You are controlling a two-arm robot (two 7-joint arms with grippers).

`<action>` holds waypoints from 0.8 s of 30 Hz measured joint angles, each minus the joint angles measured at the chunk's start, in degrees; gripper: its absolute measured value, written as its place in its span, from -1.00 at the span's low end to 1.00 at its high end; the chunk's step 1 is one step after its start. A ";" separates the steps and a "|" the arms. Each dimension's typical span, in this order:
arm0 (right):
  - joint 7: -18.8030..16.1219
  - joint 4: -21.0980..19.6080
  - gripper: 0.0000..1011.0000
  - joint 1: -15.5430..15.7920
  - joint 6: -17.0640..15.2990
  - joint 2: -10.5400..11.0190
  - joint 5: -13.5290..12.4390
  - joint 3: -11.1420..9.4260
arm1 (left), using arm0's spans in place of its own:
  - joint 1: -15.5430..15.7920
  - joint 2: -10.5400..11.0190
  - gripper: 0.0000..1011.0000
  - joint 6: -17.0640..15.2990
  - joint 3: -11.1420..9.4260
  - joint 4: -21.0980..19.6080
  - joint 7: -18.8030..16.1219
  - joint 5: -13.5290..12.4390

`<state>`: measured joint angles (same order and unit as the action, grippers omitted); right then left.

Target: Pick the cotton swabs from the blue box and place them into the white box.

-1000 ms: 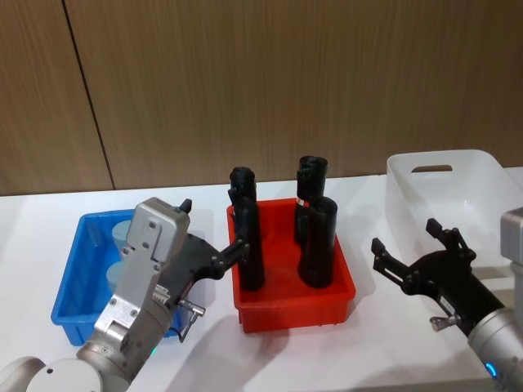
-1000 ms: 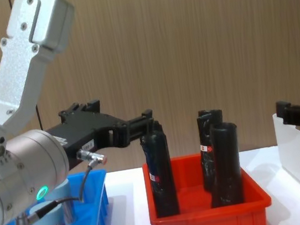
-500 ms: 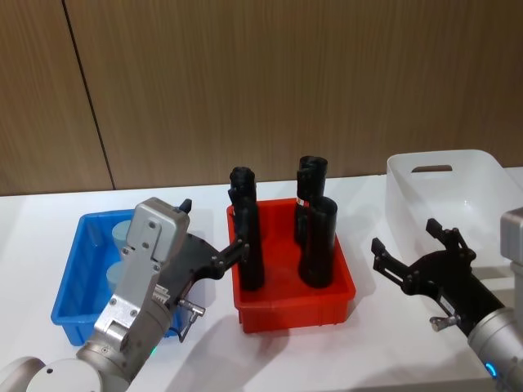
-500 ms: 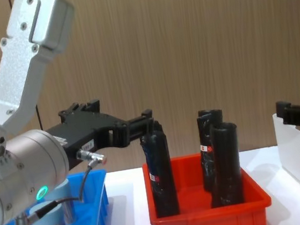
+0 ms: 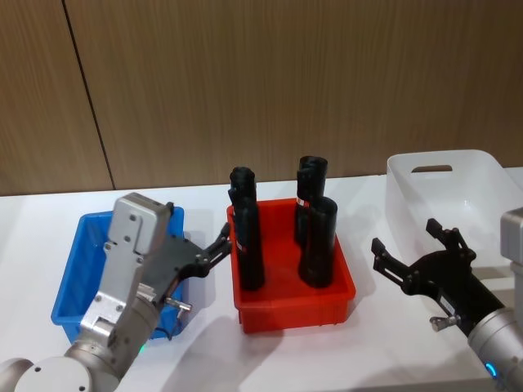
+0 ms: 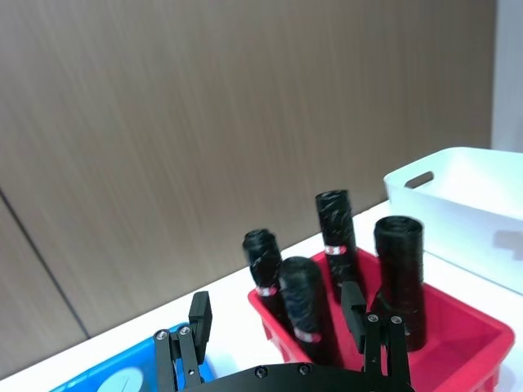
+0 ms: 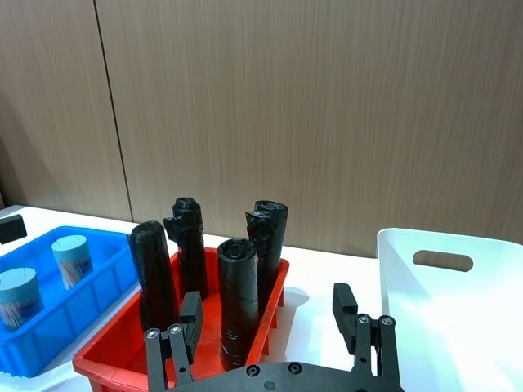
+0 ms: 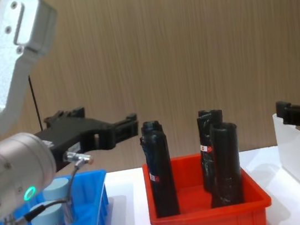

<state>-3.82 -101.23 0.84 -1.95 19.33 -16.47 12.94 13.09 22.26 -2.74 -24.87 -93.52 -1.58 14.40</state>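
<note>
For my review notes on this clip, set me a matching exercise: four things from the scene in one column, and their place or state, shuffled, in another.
Things:
1. cotton swabs
2. black tubes
3. white box
4. left gripper

Place or state:
A. upright in the red bin
B. open, over the blue box edge nearest the red bin
C. rightmost container, by the open right gripper
D. standing in the blue box

Pairs: 1-D, 2-A, 3-C, 4-B.
</note>
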 joint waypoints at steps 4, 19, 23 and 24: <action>0.00 0.00 0.98 0.00 0.00 0.00 0.00 0.00 | 0.11 0.20 0.99 -1.51 0.79 0.54 -0.69 1.54; 0.00 0.00 0.98 0.00 0.00 0.00 0.00 0.00 | 2.16 0.44 0.99 -5.06 3.90 5.23 -1.45 6.80; 0.00 0.00 0.98 0.00 0.00 0.00 0.00 0.00 | 2.58 0.50 0.99 -5.45 4.57 6.44 -1.46 8.12; 0.00 0.00 0.98 0.00 0.00 0.00 0.00 0.00 | 2.67 0.51 0.99 -5.52 4.75 6.73 -1.46 8.35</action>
<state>-3.83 -101.23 0.84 -1.95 19.33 -16.47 12.94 15.76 22.77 -8.26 -20.12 -86.79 -3.04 22.75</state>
